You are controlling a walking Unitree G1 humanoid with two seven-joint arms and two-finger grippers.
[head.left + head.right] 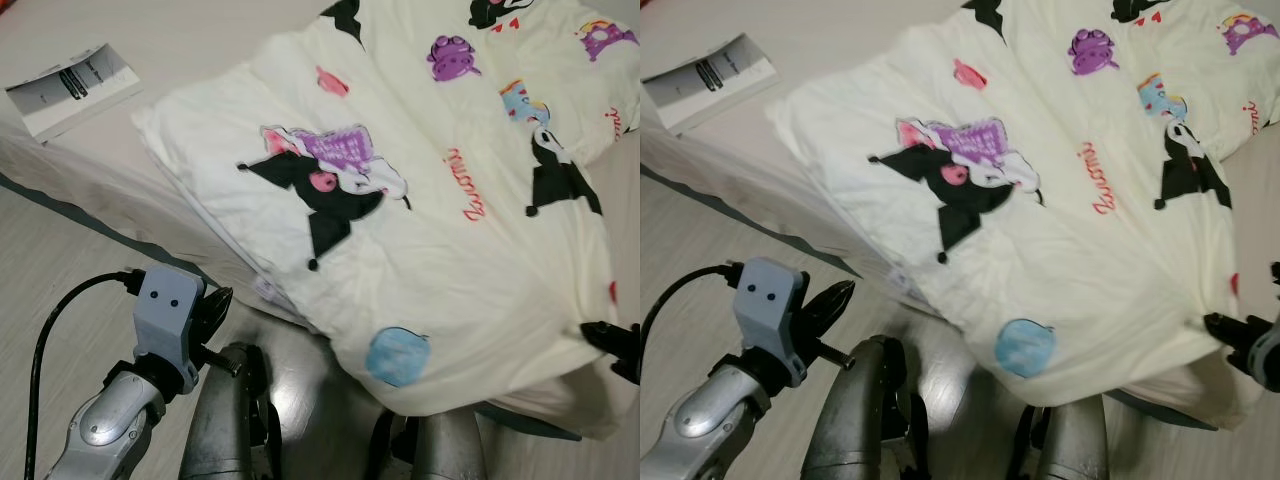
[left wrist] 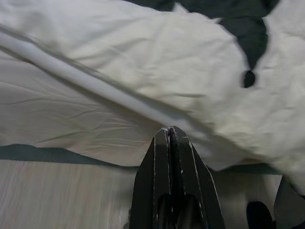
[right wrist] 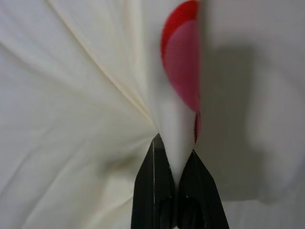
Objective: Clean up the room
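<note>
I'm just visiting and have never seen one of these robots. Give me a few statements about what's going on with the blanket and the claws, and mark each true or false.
1. The right claw is pinching a fold of the cream cartoon-print blanket. True.
2. The left claw is gripping the blanket too. False: its fingers are shut on nothing, down by the bed's edge, just short of the cloth.
3. A booklet lies on the bed beside the blanket. True.
4. The blanket is folded into a neat square. False: it lies spread and rumpled, hanging over the bed's edge.
5. The blanket is plain white. False: it has black, purple, blue and red cartoon prints.
</note>
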